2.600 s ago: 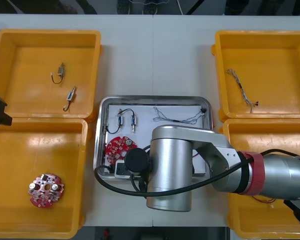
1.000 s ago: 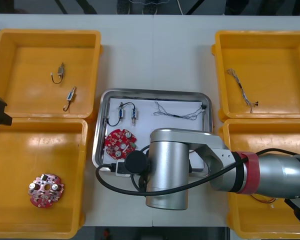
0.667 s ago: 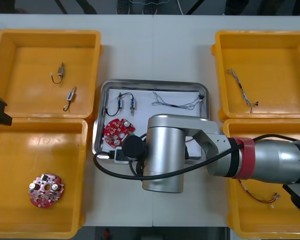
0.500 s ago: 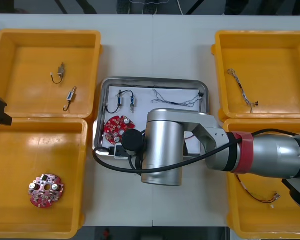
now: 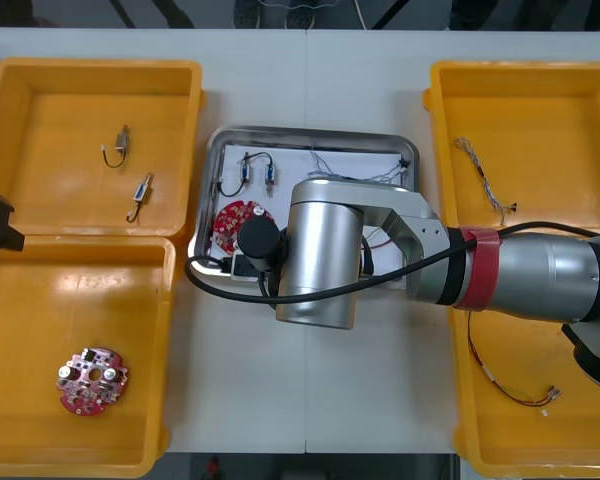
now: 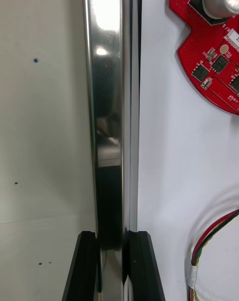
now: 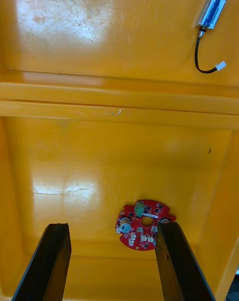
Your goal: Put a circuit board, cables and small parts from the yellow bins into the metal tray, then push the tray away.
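Metal tray [image 5: 310, 131] has slid away, right fingers [image 6: 85, 266] clamped astride its rim.

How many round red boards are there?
2. One circuit board lies in the near left yellow bin; the other sits in the metal tray, partly under the right arm. The right gripper clamps the tray's rim. The arm may hide more.

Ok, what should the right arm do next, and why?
Probably push away: the right gripper is shut on the metal tray near rim, and a circuit board, cables and small metal parts lie inside. The left gripper hangs open over a yellow bin.
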